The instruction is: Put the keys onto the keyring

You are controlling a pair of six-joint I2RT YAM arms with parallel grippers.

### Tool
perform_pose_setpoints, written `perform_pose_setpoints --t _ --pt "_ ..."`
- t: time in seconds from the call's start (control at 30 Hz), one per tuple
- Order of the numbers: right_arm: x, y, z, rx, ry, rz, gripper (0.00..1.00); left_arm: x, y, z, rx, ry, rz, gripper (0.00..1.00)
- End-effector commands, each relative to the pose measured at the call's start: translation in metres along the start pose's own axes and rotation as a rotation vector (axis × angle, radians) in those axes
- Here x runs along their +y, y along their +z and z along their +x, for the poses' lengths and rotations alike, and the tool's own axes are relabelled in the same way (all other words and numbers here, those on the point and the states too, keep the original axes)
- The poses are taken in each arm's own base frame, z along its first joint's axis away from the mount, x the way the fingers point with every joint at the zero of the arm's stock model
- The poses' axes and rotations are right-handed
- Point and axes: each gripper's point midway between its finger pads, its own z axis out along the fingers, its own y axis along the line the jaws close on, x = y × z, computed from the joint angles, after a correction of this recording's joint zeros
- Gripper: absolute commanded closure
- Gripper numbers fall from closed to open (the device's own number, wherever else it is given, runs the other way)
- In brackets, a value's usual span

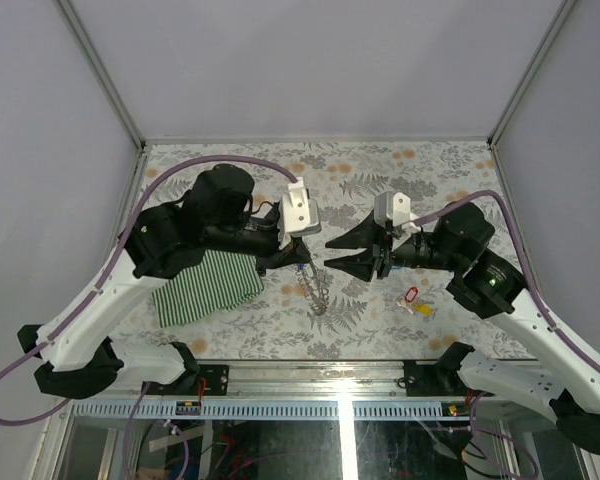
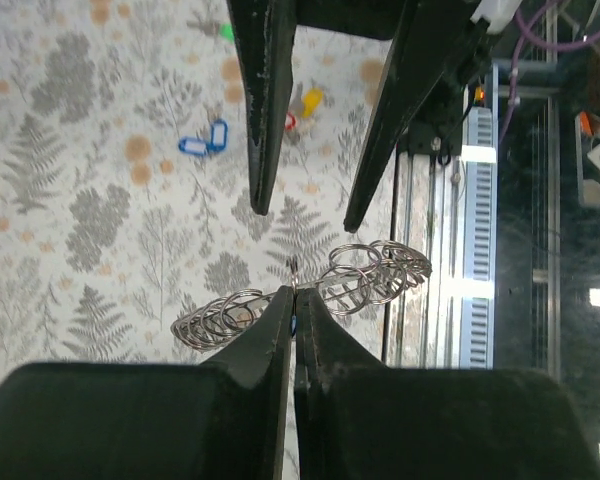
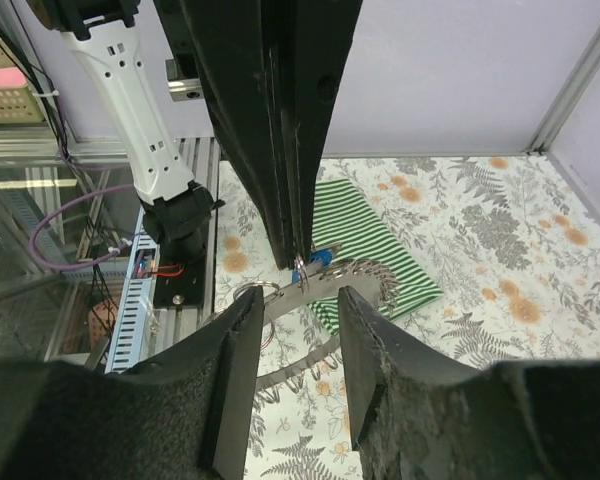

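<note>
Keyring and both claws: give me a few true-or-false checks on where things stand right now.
1. The left claw is shut on the keyring. True.
2. The right claw is clamped on a key. False: its jaws stand open with nothing between them, facing the left claw.
3. The green striped cloth lies on the left arm's side. True.
4. The red key and yellow key hang on the keyring. False: they lie loose on the table near the right arm.
5. Blue keys lie on the table, apart from the keyring. True.
</note>
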Motion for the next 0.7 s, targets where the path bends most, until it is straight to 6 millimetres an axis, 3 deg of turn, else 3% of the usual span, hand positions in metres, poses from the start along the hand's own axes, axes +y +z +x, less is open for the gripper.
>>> perform_pose_setpoints --t 0.0,0.67 --pt "0.000 0.005 -0.006 -0.008 -0.014 -0.023 0.57 -0.001 -0.005 0.017 0.113 -0.008 0.002 1.00" --pt "0.012 0.032 0.019 0.024 0.071 -0.214 0.66 -0.002 -0.001 0.017 0.121 -0.010 0.021 1.00"
